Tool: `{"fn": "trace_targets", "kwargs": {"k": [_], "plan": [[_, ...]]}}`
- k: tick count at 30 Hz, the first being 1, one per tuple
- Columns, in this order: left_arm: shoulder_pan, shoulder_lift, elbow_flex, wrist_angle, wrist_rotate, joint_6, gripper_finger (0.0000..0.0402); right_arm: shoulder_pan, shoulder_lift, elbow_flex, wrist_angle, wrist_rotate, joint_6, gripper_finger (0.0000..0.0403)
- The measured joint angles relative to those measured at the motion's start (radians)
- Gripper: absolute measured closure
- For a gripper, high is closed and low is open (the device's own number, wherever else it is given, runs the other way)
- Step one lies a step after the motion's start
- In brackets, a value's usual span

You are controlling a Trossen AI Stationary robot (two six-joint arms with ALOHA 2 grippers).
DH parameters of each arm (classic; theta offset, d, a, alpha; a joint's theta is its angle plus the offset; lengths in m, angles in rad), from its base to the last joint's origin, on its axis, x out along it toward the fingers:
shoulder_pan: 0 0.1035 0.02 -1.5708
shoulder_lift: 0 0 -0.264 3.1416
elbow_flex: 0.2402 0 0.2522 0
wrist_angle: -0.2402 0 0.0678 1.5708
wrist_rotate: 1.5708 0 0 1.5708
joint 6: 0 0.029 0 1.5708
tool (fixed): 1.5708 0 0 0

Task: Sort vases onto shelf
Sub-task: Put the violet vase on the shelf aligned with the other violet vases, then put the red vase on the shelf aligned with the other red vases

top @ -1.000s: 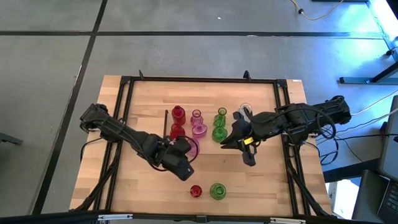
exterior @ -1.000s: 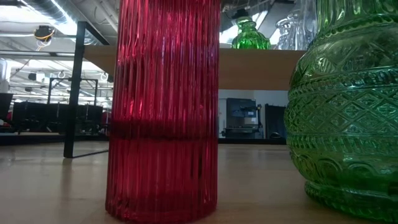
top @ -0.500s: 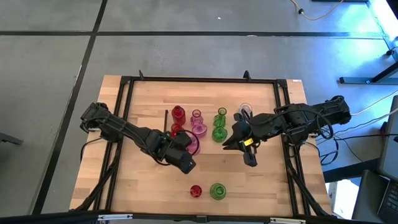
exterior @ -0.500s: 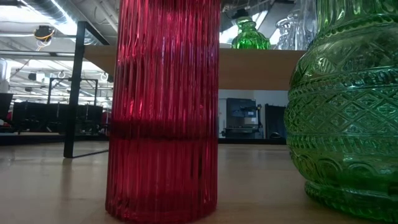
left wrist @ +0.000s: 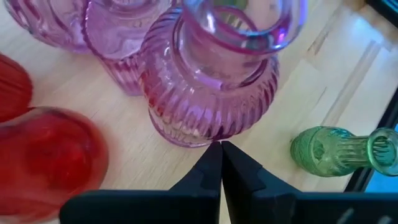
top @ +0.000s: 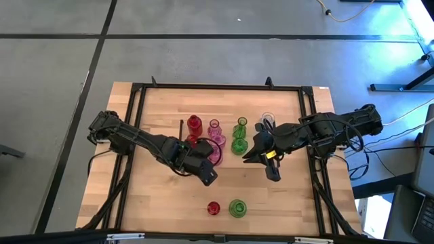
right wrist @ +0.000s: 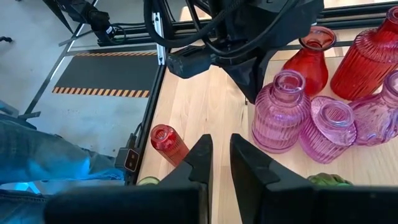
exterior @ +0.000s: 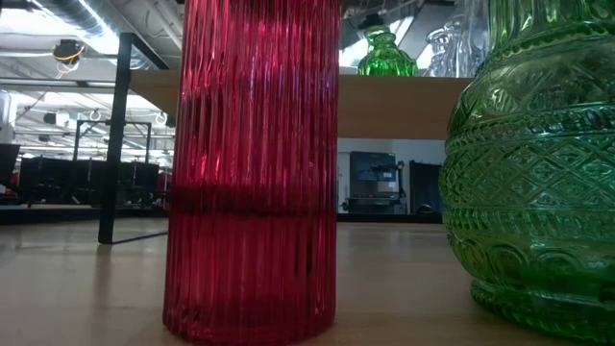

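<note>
High view: left gripper (top: 203,163), fingers pressed together and empty, is sitting nearer the pink vase (top: 214,154) than before; right gripper (top: 247,157), slightly parted and empty, is hovering beside it.

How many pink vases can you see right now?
3 pink ribbed glass vases, clustered together: one directly in front of the shut left pincer, a second beside it, a third beyond that. More could be hidden behind the arms.

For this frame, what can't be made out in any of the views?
- Low view: red vase and green vase fill the picture, tops cut off, hiding most of the shelf and both arms.
- High view: clear vase too faint to make out.
- High view: left pincer hidden under its own wrist.
</note>
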Motion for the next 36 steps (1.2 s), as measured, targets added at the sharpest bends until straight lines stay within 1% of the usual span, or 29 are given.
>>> {"fn": "trace_targets", "kwargs": {"k": [6,10,13,15,18,20,23,26,31,33,34,36], "plan": [[-0.004,0.000,0.000,0.003,0.004,0.000,0.0401,0.000,0.000,0.000,0.000,0.000,0.013,0.0363],[-0.029,0.000,0.021,-0.026,0.045,-0.017,0.0401,0.000,0.000,0.000,0.000,0.000,0.015,0.0363],[-0.081,0.000,0.067,-0.079,0.033,-0.071,0.0401,0.000,-0.002,0.000,-0.002,0.000,0.022,0.0363],[-0.130,0.000,0.111,-0.141,-0.023,-0.107,0.0401,0.000,-0.002,0.000,-0.013,-0.005,0.036,0.0363],[-0.207,-0.001,0.167,-0.177,-0.087,-0.091,0.0401,0.000,-0.002,0.000,-0.028,-0.027,0.042,0.0363],[-0.256,-0.001,0.180,-0.171,-0.095,-0.079,0.0401,0.000,-0.002,0.000,-0.032,-0.047,0.042,0.0363],[-0.317,-0.001,0.179,-0.114,-0.093,-0.104,0.0401,0.000,-0.002,0.000,-0.031,-0.074,0.042,0.0363],[-0.365,-0.002,0.143,-0.021,-0.104,-0.136,0.0401,0.000,-0.002,0.000,-0.036,-0.079,0.042,0.0363],[-0.437,-0.001,0.064,0.014,-0.113,-0.241,0.0401,0.000,-0.002,0.000,-0.031,-0.058,0.068,0.0363],[-0.463,-0.002,0.014,0.056,-0.113,-0.259,0.0401,0.000,-0.002,0.000,-0.029,-0.042,0.090,0.0363],[-0.475,0.000,-0.012,0.094,-0.108,-0.262,0.0402,0.000,-0.003,0.000,-0.026,-0.031,0.098,0.0363],[-0.495,-0.002,-0.077,0.231,-0.081,-0.249,0.0402,0.000,-0.003,0.000,-0.016,-0.016,0.129,0.0363]]}}
